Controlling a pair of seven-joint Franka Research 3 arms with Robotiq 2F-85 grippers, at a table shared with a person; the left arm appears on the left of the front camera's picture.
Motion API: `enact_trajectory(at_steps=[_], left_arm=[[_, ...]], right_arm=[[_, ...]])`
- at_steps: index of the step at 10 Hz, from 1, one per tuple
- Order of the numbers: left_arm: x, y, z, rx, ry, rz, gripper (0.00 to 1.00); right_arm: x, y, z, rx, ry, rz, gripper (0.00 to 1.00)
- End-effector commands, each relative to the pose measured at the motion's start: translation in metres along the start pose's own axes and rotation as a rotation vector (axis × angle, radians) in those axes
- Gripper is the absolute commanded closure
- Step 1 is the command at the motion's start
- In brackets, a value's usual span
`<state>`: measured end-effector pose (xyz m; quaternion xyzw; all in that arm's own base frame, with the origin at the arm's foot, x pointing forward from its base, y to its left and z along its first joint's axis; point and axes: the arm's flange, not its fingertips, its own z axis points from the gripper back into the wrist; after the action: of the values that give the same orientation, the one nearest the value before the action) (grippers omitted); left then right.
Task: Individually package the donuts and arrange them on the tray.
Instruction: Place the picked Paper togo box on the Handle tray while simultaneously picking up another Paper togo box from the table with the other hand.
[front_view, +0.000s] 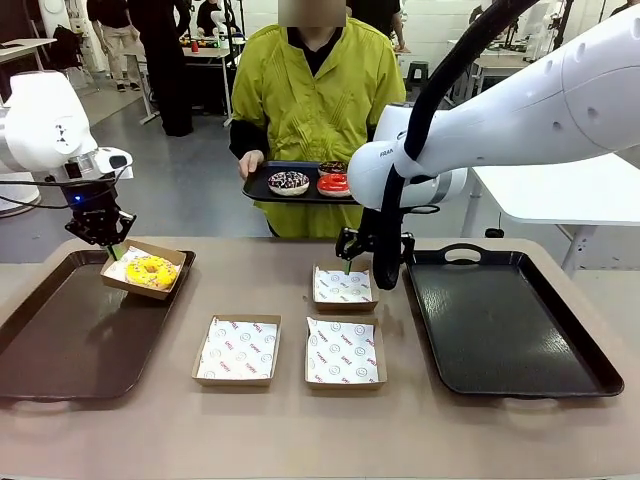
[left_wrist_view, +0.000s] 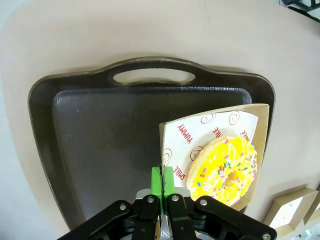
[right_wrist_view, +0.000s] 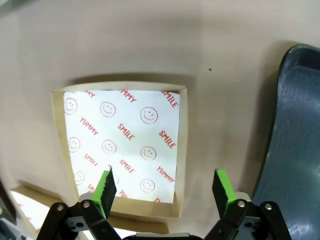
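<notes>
My left gripper clamped on the rim of the cardboard box, yellow iced donut inside, over the dark tray; my right gripper agape above an empty paper-lined box

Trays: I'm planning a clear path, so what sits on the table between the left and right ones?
In the front view, three empty paper-lined boxes: near-left box, near-right box, far box.

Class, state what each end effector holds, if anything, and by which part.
Left end effector: shut on the rim of the box carrying the yellow donut. Right end effector: open, holding nothing.
</notes>
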<state>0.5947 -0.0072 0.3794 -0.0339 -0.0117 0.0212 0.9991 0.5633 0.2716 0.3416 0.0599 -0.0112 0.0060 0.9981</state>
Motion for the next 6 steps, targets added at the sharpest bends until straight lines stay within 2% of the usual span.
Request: enact_trajectory(at_steps=[1, 6], left_arm=[[0.012, -0.008, 0.000, -0.032, 0.005, 0.017, 0.99], [0.015, -0.011, -0.003, -0.007, 0.004, 0.011, 0.99]], right_arm=[[-0.003, -0.001, -0.008, 0.020, -0.012, -0.008, 0.00], [0.001, 0.000, -0.025, -0.007, -0.003, 0.026, 0.00]])
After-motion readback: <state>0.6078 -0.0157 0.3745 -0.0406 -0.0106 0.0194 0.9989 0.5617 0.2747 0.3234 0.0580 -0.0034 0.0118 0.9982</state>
